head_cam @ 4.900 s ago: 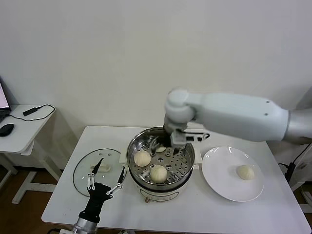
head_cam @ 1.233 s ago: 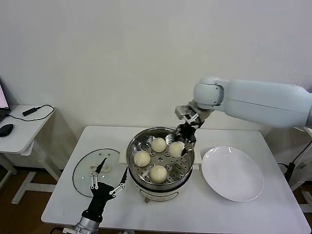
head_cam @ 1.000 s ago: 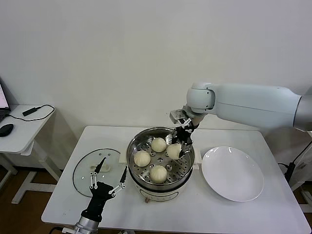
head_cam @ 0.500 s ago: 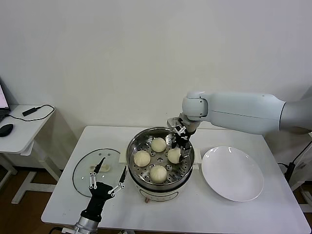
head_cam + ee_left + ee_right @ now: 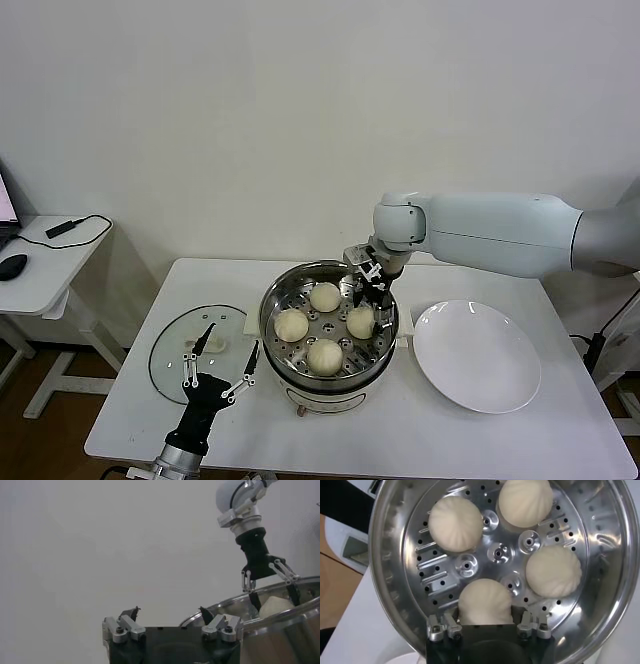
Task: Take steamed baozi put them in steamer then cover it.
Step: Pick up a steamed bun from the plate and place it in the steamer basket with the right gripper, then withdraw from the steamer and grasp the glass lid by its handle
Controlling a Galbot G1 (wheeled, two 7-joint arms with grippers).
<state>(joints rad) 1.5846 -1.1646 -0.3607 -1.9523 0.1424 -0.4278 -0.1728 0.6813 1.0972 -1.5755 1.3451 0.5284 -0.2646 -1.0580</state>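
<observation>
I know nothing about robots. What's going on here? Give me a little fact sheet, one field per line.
Buns in steamer: four baozi on the perforated tray
Steamer: mid-table, uncovered
Right end effector: inside the steamer, around the fourth bun
Left end effector: open, empty, at the table's front left, by the steamer
Lid: flat on the table, left of the steamer
Plate: right of the steamer
Left to do: cover the steamer

A white table (image 5: 420, 430) carries the steamer (image 5: 330, 372), the cover (image 5: 170, 352) left of it, and a white plate (image 5: 478, 357)
</observation>
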